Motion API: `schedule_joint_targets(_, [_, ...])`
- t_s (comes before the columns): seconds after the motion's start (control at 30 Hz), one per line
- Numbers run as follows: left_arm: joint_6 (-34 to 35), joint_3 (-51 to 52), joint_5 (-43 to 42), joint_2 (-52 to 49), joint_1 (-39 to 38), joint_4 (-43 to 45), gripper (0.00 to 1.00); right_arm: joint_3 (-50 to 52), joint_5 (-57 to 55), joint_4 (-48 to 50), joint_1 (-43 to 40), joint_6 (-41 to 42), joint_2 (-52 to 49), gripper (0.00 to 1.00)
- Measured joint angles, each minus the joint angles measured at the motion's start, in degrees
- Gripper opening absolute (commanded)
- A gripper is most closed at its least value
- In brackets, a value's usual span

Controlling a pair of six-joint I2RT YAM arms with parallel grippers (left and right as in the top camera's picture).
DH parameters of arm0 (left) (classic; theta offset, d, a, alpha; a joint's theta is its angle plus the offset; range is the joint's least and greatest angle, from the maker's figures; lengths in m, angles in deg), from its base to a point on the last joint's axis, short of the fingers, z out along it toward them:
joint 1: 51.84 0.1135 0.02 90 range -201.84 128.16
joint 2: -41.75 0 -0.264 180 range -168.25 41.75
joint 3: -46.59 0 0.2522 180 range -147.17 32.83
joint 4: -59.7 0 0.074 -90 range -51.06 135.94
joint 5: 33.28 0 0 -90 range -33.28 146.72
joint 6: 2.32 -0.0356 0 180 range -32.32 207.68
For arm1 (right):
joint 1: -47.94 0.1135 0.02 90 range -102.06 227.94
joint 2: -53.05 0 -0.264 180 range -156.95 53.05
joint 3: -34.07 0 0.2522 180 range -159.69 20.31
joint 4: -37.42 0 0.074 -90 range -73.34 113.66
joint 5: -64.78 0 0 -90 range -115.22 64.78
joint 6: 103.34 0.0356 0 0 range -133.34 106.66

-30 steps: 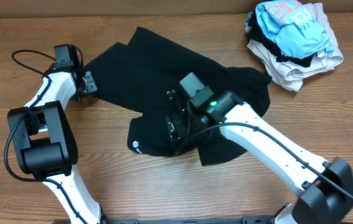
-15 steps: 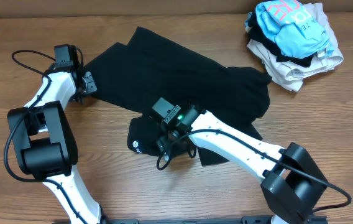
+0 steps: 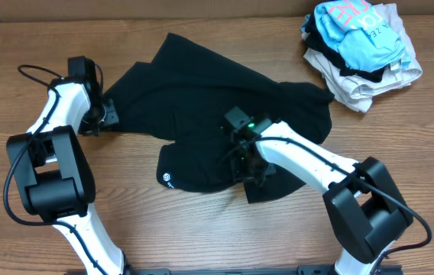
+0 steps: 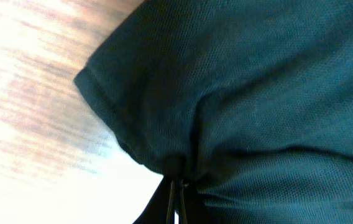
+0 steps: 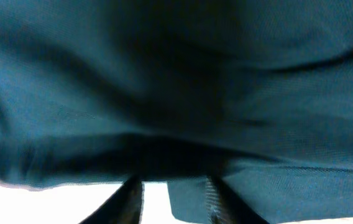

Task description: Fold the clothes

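The clothes (image 3: pixel 202 99) are a black shirt lying crumpled across the middle of the table, its small white neck label (image 3: pixel 168 179) at the front left. My left gripper (image 3: pixel 108 114) is at the shirt's left edge. In the left wrist view it (image 4: pixel 178 183) is shut on a bunched pinch of the black fabric (image 4: pixel 257 93). My right gripper (image 3: pixel 249 166) is down on the shirt's front middle. In the right wrist view its fingers (image 5: pixel 130 199) stand apart with bright table between them. Black fabric (image 5: pixel 164 74) lies around the tips but does not hide them.
A pile of folded garments (image 3: pixel 370 76) sits at the back right, with a light blue one (image 3: pixel 358 34) on top. Bare wooden table (image 3: pixel 34 237) surrounds the shirt. A black cable (image 3: pixel 37 69) loops behind the left arm.
My right gripper has swung from near the neck label to the shirt's front middle, and its fingers have narrowed. The left gripper stays pinched on the left edge, which has shifted slightly.
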Motion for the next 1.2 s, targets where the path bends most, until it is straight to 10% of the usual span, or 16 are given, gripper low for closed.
schedule_joint_targets(0.43, [0.0, -21.4, 0.0, 2.8, 0.4, -17.0, 0.04, 8.4, 4.8, 5.1, -8.6, 2.8, 0.9, 0.27])
schedule_joint_targets(0.93, [-0.2, -22.4, 0.2, 4.8, 0.4, -20.8, 0.04, 7.5, 10.3, 3.0, -36.2, -3.9, 0.9, 0.38])
schedule_joint_targets(1.2, [-0.2, -22.4, 0.6, 4.8, 0.4, -20.8, 0.04, 0.3, 10.7, 0.0, -25.7, -9.9, 6.3, 0.57])
